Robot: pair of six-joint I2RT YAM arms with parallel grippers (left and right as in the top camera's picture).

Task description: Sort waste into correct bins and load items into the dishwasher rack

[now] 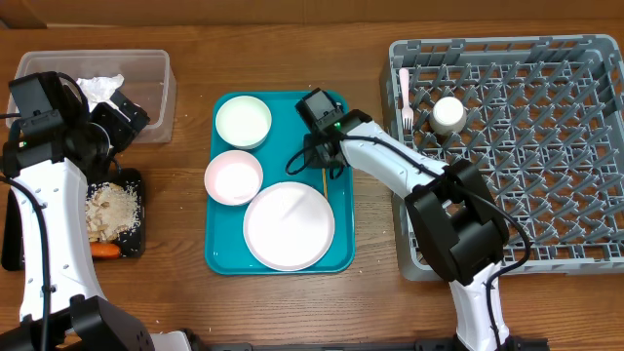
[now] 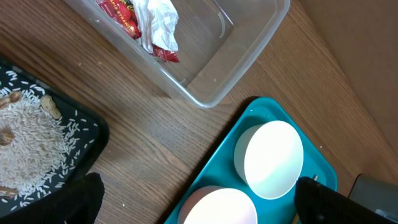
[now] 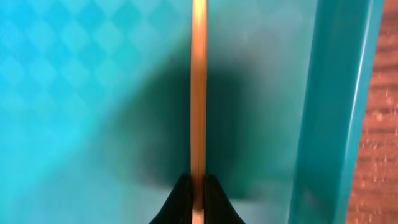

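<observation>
My right gripper (image 1: 323, 161) (image 3: 198, 196) is shut on a thin wooden stick (image 3: 198, 87) lying on the teal tray (image 1: 341, 117). A white bowl, a pink bowl and the white plate (image 1: 289, 225) sit on that tray. My left gripper (image 1: 122, 117) (image 2: 199, 208) is open and empty, near the front right corner of the clear tub. The clear tub (image 1: 161, 97) (image 2: 249, 56) holds a white napkin (image 2: 158, 22) and the red wrapper (image 2: 118, 12). The black tray holds food scraps (image 1: 109, 210) and the carrot (image 1: 105, 251).
The grey dishwasher rack (image 1: 546, 195) fills the right side, with the white fork (image 1: 404, 97) and the small cup (image 1: 448, 114) in its back left corner. The teal tray's raised rim (image 3: 336, 112) runs just right of the stick.
</observation>
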